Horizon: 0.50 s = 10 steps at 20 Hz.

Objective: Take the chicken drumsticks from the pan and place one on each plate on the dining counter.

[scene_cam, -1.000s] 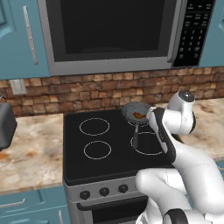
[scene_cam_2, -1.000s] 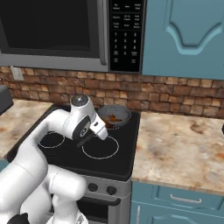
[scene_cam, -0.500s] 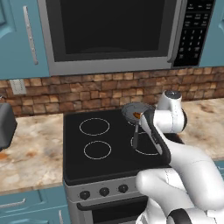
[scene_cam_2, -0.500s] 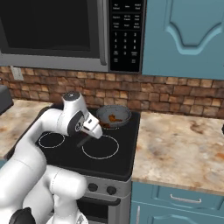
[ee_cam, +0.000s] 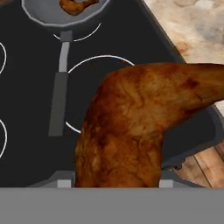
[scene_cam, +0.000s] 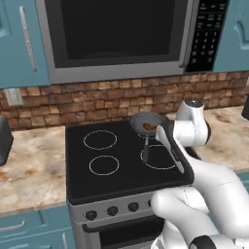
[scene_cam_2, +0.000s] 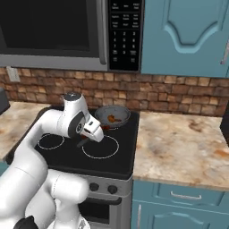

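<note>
While one drumstick (ee_cam: 131, 131) sits clamped in your gripper (ee_cam: 116, 183) above the stove's (scene_cam: 121, 180) front-right corner, another waits in the pan (scene_cam_2: 112, 116) at the back edge.
Glossy and likely slippery; grip the thick end firmly.

You are looking at little text you can actually read. The microwave's control panel (scene_cam_2: 125, 35) is showing rows of small pale marks on its dark face, above the stove's back right corner, and in the right base view you can make some out as numbers, but the words are staying too blurred to read. In the left base view the same control panel (scene_cam: 206, 33) is giving you only faint dots. The stove knobs (scene_cam: 113, 210) are carrying no legible marking.
</note>
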Tool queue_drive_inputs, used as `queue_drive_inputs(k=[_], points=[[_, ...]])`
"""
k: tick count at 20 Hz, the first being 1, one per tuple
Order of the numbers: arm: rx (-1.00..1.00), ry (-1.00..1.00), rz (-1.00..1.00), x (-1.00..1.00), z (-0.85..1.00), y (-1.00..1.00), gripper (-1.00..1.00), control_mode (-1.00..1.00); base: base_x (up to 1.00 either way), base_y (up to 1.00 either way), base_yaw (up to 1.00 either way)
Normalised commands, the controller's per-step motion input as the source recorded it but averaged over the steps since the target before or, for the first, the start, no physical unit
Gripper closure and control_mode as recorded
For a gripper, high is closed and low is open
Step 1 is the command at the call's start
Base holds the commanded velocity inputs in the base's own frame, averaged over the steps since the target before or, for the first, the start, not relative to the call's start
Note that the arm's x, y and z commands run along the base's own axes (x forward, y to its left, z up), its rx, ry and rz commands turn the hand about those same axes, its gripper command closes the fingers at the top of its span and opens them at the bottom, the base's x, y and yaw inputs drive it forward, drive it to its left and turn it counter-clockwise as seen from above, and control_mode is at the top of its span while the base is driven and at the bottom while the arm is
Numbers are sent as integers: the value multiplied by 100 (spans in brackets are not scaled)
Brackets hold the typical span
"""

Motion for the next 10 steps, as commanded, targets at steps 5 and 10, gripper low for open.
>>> queue_drive_inputs(k=[5,10], points=[[0,0,0,0,0,0,100,100,-41,-27,-46],[0,0,0,0,0,0,100,100,-12,-17,-44]])
